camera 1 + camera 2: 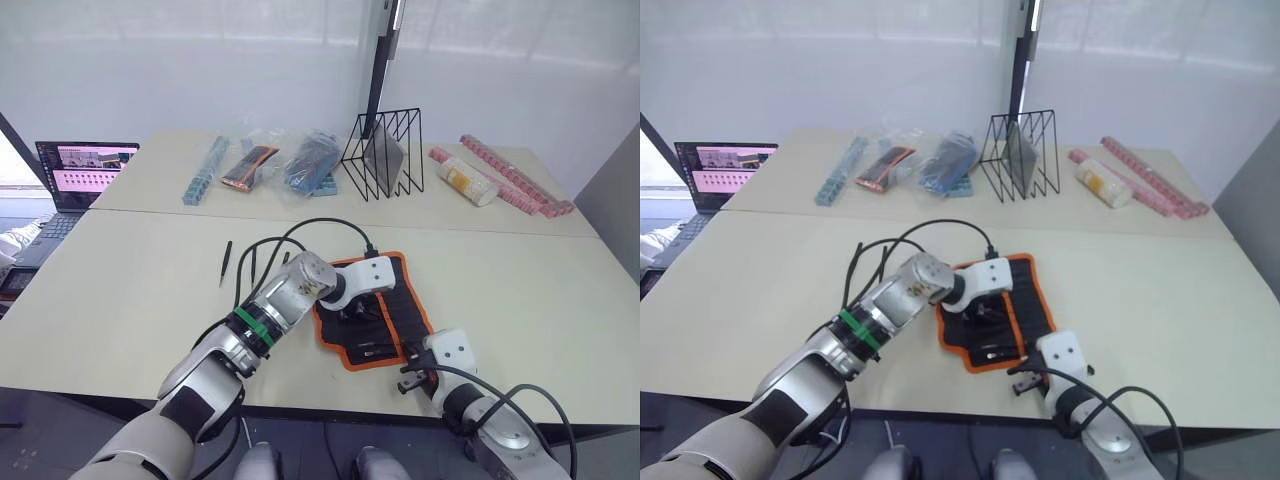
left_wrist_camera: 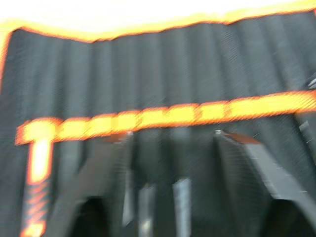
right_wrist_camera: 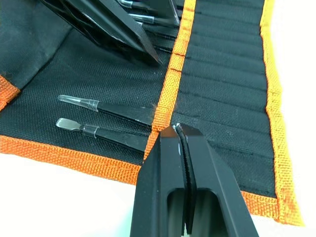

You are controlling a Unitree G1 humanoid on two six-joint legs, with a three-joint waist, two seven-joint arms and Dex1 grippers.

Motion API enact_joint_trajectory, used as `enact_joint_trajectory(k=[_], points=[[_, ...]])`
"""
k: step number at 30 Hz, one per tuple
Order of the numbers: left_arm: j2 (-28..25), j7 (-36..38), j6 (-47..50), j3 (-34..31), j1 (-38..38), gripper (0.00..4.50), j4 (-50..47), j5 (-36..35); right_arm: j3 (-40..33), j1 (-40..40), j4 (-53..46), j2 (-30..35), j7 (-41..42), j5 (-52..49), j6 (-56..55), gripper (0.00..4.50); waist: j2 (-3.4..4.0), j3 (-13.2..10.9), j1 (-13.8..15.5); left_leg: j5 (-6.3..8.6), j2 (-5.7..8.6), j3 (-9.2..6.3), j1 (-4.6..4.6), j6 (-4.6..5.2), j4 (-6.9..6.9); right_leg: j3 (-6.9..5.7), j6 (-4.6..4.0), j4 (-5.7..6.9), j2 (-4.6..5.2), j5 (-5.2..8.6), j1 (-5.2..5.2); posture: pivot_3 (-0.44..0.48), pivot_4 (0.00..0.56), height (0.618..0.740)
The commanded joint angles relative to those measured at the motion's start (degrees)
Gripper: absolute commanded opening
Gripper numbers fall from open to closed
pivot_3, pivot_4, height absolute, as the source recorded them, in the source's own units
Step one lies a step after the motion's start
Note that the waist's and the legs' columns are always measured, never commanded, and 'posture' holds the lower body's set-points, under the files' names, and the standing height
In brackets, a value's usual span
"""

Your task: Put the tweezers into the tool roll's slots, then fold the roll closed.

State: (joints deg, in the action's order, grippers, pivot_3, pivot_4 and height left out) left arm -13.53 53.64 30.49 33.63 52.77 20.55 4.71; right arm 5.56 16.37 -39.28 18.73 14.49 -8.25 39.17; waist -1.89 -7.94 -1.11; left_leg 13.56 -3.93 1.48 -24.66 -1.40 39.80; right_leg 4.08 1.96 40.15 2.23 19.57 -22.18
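Observation:
The tool roll [image 1: 398, 290] lies open and flat near the table's front edge, black with orange trim. Its slots [image 3: 217, 84] run beside an orange band [image 2: 163, 114]. Two tweezers [image 3: 106, 109] with clear tip caps sit in the slots nearest my right gripper. My left gripper [image 1: 352, 312] hovers low over the roll's middle, open, with thin metal tweezers [image 2: 181, 200] blurred between its fingers [image 2: 106, 168]. My right gripper [image 3: 177, 129] is shut with nothing between its pads, its tip over the orange band at the roll's near edge [image 1: 408, 378]. Three loose tweezers [image 1: 226, 263] lie on the table left of the roll.
A laptop stands beyond the table's left edge, and the far table holds plastic packets [image 1: 250, 165], a black wire rack [image 1: 385, 155], a cylinder [image 1: 468, 182] and pink strips [image 1: 515, 175]. A black cable [image 1: 320, 228] loops over the left arm above the roll.

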Motion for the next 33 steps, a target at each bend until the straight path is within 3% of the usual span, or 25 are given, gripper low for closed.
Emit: enact_joint_trajectory(k=[1, 5, 9, 13, 18, 22, 26, 33], points=[[-2.9, 1.7, 2.4, -3.0, -0.8, 4.47, -8.2, -0.6, 0.9, -0.2, 2.4, -0.4, -0.1, -2.0, 9.8, 0.0, 0.0, 0.0, 0.0, 0.0, -0.01, 0.0, 0.0, 0.0, 0.0, 0.0, 0.0, 0.0, -0.01, 0.0, 0.0, 0.0, 0.15, 0.684], [-8.2, 3.4, 8.0, -8.0, -4.3, 4.49, -18.2, -4.2, 0.3, -2.1, 1.6, -0.1, -0.5, -2.6, 13.9, 0.0, -0.01, 0.0, -0.1, 0.0, -0.03, 0.0, 0.02, 0.0, 0.01, 0.0, -0.01, 0.03, -0.01, -0.01, 0.01, 0.0, 0.15, 0.684], [-12.4, 1.4, 11.0, -19.1, -11.1, 4.49, -26.4, -9.8, 0.0, -3.0, 2.1, 0.6, -0.5, -2.4, 15.0, 0.0, -0.01, 0.0, -0.5, 0.0, -0.05, 0.0, 0.08, 0.0, 0.0, 0.01, -0.01, 0.05, -0.01, -0.01, 0.03, 0.0, 0.15, 0.684], [-16.7, -2.3, 3.5, -28.4, -20.9, 4.49, -31.3, -11.2, -0.3, -3.5, 2.9, 1.2, -0.1, -2.6, 14.6, 0.0, -0.07, 0.1, -0.4, 0.0, -0.06, 0.0, 0.2, 0.0, -0.01, 0.01, -0.01, 0.05, -0.01, -0.01, 0.11, 0.0, 0.15, 0.684], [-23.5, -3.2, 8.2, -42.9, -39.0, 4.49, -41.1, -16.6, -1.6, -3.6, 4.6, 2.4, 0.9, -2.7, 13.1, 0.0, -0.15, 0.1, -0.8, 0.0, -0.11, 0.04, 0.3, -0.01, -0.09, 0.0, -0.02, 0.06, 0.03, -0.01, 0.13, 0.0, 0.15, 0.684], [-24.2, -7.1, 8.0, -50.5, -50.3, 4.49, -45.5, -16.8, -2.6, -3.5, 5.8, 3.4, 2.0, -2.9, 11.9, 0.0, -0.6, 0.2, 0.1, 0.01, -0.07, 0.05, 0.44, -0.01, -0.06, -0.09, -0.02, 0.0, 0.17, 0.0, 0.12, 0.0, 0.15, 0.684], [-20.9, -11.3, 9.1, -59.6, -61.6, 4.49, -51.4, -18.7, -3.5, -4.0, 7.2, 5.1, 3.9, -3.3, 10.3, 0.0, -0.85, 0.3, 0.4, 0.02, -0.06, 0.13, 0.54, -0.03, -0.06, -0.07, -0.04, -0.09, 0.33, 0.01, 0.19, 0.0, 0.15, 0.684], [-18.1, -15.2, 8.4, -67.5, -72.4, 4.49, -55.1, -20.4, -3.7, -5.2, 9.6, 6.4, 6.0, -3.7, 8.8, 0.0, -1.12, 0.5, 0.5, 0.02, -0.14, 0.12, 0.55, -0.04, -0.07, -0.09, -0.13, -0.1, 0.35, 0.04, 0.17, 0.0, 0.15, 0.684]])
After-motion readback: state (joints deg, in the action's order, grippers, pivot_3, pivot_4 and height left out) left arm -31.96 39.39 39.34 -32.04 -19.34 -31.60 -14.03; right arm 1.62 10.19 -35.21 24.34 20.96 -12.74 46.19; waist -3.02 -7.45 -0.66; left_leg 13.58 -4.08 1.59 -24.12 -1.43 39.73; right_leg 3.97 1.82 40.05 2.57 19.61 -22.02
